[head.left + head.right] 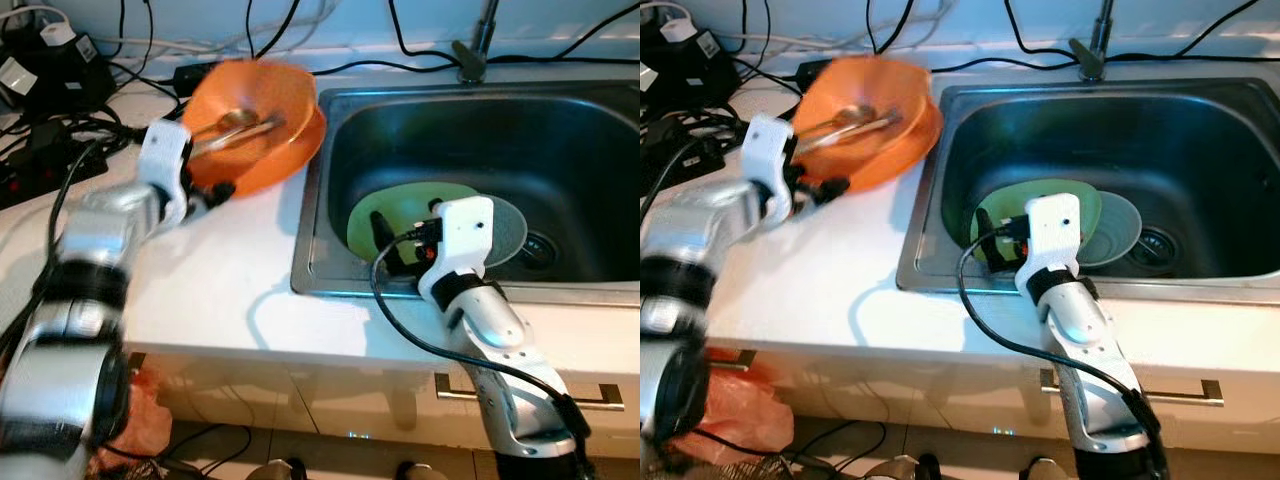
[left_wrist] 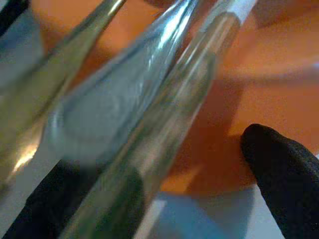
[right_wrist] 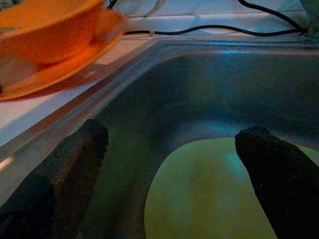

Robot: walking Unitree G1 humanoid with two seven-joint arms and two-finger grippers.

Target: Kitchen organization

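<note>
An orange bowl [image 1: 262, 95] sits on an orange plate [image 1: 303, 150] on the white counter, left of the sink. Several metal utensils [image 1: 235, 128] lie in the bowl, handles pointing toward my left gripper [image 1: 213, 193]. That gripper is open at the plate's near-left rim. In the left wrist view the utensil handles [image 2: 149, 114] run close between its black fingers [image 2: 279, 174]. In the sink lies a light green plate [image 1: 400, 208] with a grey dish [image 1: 512, 235] beside it. My right gripper [image 3: 172, 133] hangs open just above the green plate [image 3: 214, 194], holding nothing.
Power strips and tangled black cables [image 1: 40, 80] crowd the counter's back left. The faucet [image 1: 475, 45] stands behind the steel sink [image 1: 330, 260], whose drain [image 1: 540, 250] is at the right. Below are a cabinet handle [image 1: 545, 397] and an orange bag [image 1: 140, 415].
</note>
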